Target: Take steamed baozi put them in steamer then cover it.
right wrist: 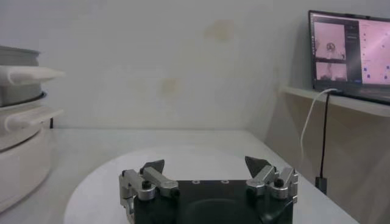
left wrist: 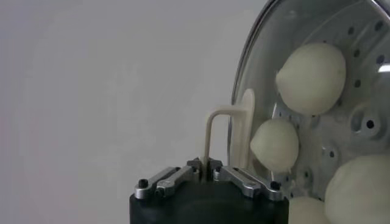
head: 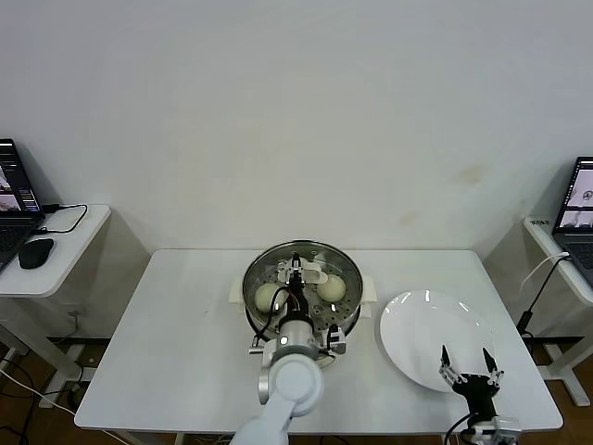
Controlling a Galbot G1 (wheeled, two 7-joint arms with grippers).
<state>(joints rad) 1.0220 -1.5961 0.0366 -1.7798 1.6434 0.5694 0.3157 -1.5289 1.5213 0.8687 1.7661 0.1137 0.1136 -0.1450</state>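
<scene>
White table [head: 185, 352] against a pale wall; steamer [head: 345, 262] at centre, cover [head: 269, 264] on, baozi [head: 332, 289] inside. Left gripper [head: 297, 273] at the cover's handle [left wrist: 248, 125], fingers narrow around it. Right gripper [head: 469, 362] wide open over the plate [head: 417, 324].

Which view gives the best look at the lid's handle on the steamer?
The left wrist view: the cream handle stands out in profile just beyond the left gripper, with the glass cover over the baozi. The head view shows it partly hidden by that arm. The right wrist view shows none of it.
</scene>
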